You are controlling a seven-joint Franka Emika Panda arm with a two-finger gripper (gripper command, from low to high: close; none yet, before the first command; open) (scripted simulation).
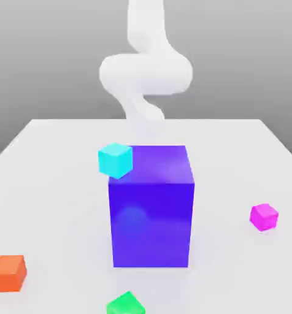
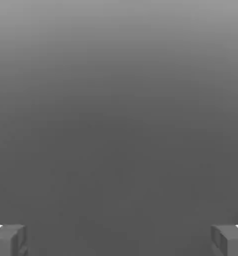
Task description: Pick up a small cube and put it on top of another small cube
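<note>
The hand [image 2: 119, 240] has its fingers spread wide with nothing between them. It should drop squarely over one small cube. The cyan cube [image 1: 115, 159] sits at ten o'clock of the big blue block [image 1: 151, 208]. I count four small cubes, one block.

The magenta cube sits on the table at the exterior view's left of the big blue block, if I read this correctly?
Not quite: the exterior view shows the magenta cube on the table at that view's right of the big blue block.
</note>
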